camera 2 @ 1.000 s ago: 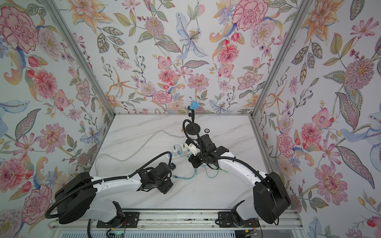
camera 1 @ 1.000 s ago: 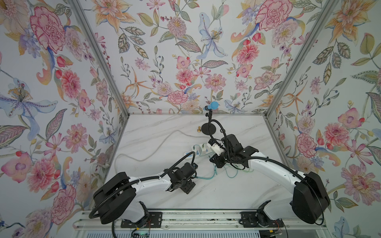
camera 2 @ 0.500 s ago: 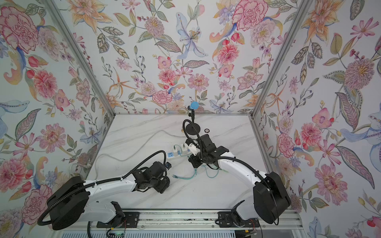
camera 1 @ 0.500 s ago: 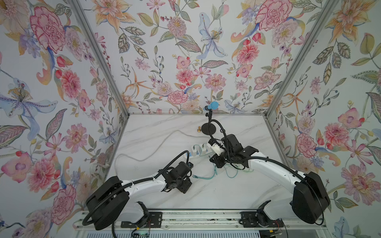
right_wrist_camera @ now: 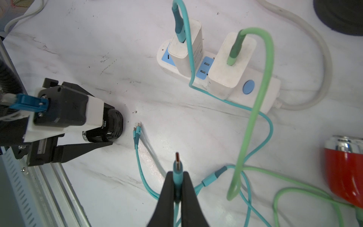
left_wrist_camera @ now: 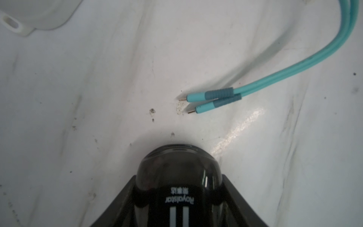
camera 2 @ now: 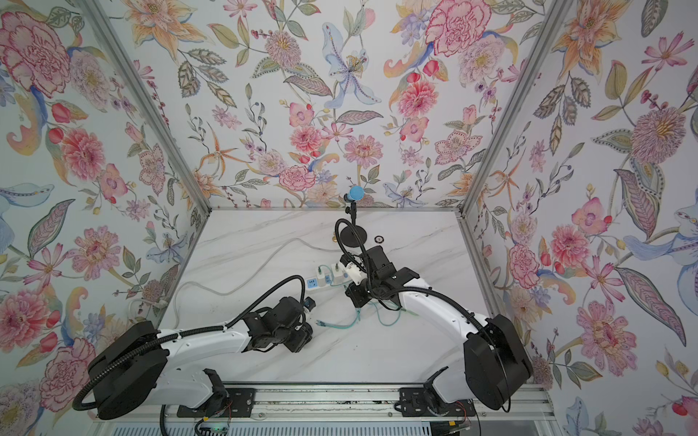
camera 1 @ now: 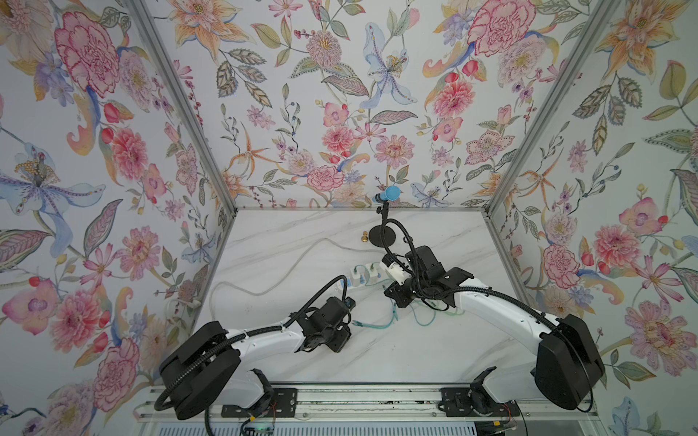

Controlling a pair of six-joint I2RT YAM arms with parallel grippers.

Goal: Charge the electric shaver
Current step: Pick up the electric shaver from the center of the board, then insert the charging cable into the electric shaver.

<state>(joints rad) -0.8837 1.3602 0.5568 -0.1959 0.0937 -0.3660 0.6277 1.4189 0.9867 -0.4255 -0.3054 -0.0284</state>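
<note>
The black electric shaver (left_wrist_camera: 178, 165) lies on the marble table, and my left gripper (left_wrist_camera: 179, 176) is shut on its sides. In the right wrist view the shaver (right_wrist_camera: 110, 127) points its rounded end at two loose teal plugs (right_wrist_camera: 137, 129) a short way in front of it. The same plugs (left_wrist_camera: 206, 100) lie side by side in the left wrist view. My right gripper (right_wrist_camera: 177, 174) is shut on another teal charging plug (right_wrist_camera: 177, 167), held above the table with its metal tip sticking out past the fingertips. In both top views the shaver is hidden under the left gripper.
A white power strip (right_wrist_camera: 261, 98) carries two white chargers (right_wrist_camera: 186, 49), one with a teal cable, one with a green cable (right_wrist_camera: 255, 110). Cable loops lie under the right arm. A red and chrome object (right_wrist_camera: 345, 171) lies beside them. A black microphone stand (camera 1: 382, 237) is at the back.
The left gripper's jaws have closed in onto the shaver and the left arm has shifted slightly. The right arm holds still with its plug.
</note>
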